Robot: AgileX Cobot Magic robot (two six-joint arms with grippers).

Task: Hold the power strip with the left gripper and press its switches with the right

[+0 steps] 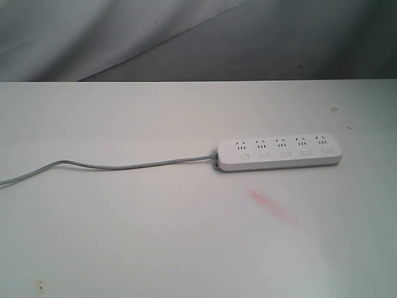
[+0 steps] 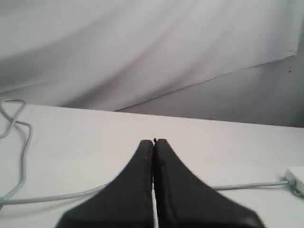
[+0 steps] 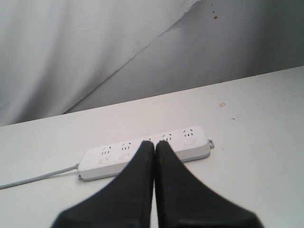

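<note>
The white power strip (image 1: 279,154) lies flat on the table, right of centre in the exterior view, its row of small white switches (image 1: 284,153) along the near side. A thin grey cord (image 1: 124,166) runs off to the left. Neither arm shows in the exterior view. My left gripper (image 2: 154,141) is shut and empty above the table, with the cord (image 2: 247,185) beyond it and one end of the strip (image 2: 297,175) at the frame's edge. My right gripper (image 3: 155,142) is shut and empty, short of the power strip (image 3: 118,156), hiding part of its middle.
A pink smear (image 1: 270,203) marks the white table (image 1: 155,236) just in front of the strip. Grey cloth (image 1: 186,37) hangs behind the table's far edge. The cord loops (image 2: 19,137) near the table's far corner in the left wrist view.
</note>
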